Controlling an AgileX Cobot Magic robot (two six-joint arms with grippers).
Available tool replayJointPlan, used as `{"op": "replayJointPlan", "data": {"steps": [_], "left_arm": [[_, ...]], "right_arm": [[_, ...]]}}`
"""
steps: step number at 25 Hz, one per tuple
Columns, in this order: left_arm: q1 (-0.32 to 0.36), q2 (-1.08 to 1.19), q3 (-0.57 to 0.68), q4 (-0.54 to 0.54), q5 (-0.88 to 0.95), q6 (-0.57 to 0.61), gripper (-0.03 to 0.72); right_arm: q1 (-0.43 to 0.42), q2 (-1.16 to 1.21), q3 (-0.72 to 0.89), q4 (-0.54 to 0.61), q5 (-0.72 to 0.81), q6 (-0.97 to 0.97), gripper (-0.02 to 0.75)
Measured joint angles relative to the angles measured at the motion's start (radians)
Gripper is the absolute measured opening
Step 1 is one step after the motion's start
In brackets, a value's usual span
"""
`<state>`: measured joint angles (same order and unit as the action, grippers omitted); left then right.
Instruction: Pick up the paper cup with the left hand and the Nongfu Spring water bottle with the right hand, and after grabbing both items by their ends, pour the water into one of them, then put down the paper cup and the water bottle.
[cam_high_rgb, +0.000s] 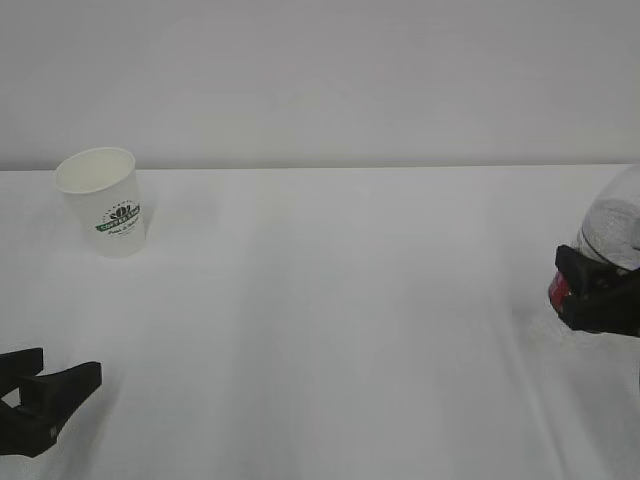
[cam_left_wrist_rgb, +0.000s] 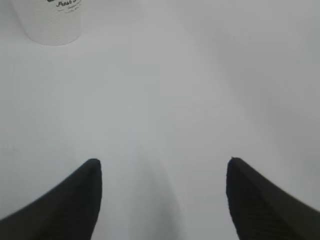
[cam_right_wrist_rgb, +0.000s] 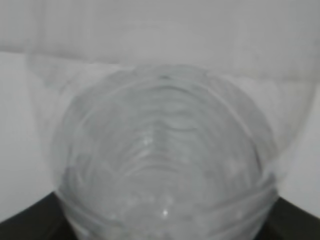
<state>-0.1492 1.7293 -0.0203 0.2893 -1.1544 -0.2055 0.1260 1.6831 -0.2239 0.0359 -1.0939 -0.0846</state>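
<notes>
The paper cup (cam_high_rgb: 103, 200) stands upright at the far left of the white table (cam_high_rgb: 350, 300); the left wrist view shows only its base (cam_left_wrist_rgb: 50, 22) at the top left. My left gripper (cam_high_rgb: 70, 365) (cam_left_wrist_rgb: 162, 165) is open low at the near left, well short of the cup, with nothing between its fingers. At the right edge stands the clear Nongfu Spring water bottle (cam_high_rgb: 615, 225) with a strip of red label showing. My right gripper (cam_high_rgb: 566, 285) (cam_right_wrist_rgb: 162, 220) is shut around it at label height. The bottle (cam_right_wrist_rgb: 162, 150) fills the right wrist view, with dark fingers (cam_right_wrist_rgb: 30, 222) at the bottom corners.
A plain pale wall (cam_high_rgb: 320, 70) rises behind the table's far edge. Bare white tabletop lies between the cup and the bottle.
</notes>
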Motion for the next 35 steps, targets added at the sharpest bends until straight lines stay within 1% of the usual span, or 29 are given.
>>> {"op": "replayJointPlan", "data": {"steps": [3,9,13,20,22,27,31,35], "left_arm": [[0.000,0.000,0.000,0.000,0.000,0.000,0.559],[0.000,0.000,0.000,-0.006,0.000,0.002,0.557],[0.000,0.000,0.000,-0.032,0.000,0.018,0.557],[0.000,0.000,-0.002,-0.107,0.000,0.065,0.557],[0.000,0.000,-0.020,-0.115,0.000,0.067,0.570],[0.000,0.000,-0.103,-0.124,0.000,0.070,0.641],[0.000,0.002,-0.161,-0.158,0.000,0.071,0.650],[0.000,0.002,-0.191,-0.179,0.000,0.071,0.650]], "right_arm": [[0.000,-0.064,0.000,-0.001,0.019,0.000,0.479],[0.000,-0.188,0.006,-0.001,0.116,0.002,0.479],[0.000,-0.249,0.008,-0.001,0.159,0.002,0.479],[0.000,-0.286,0.008,-0.012,0.176,-0.002,0.479],[0.000,-0.286,0.008,-0.016,0.180,-0.002,0.478],[0.000,-0.286,0.008,-0.024,0.191,-0.002,0.477],[0.000,-0.286,0.008,-0.026,0.195,-0.002,0.477],[0.000,-0.286,0.008,-0.026,0.195,-0.002,0.477]]}}
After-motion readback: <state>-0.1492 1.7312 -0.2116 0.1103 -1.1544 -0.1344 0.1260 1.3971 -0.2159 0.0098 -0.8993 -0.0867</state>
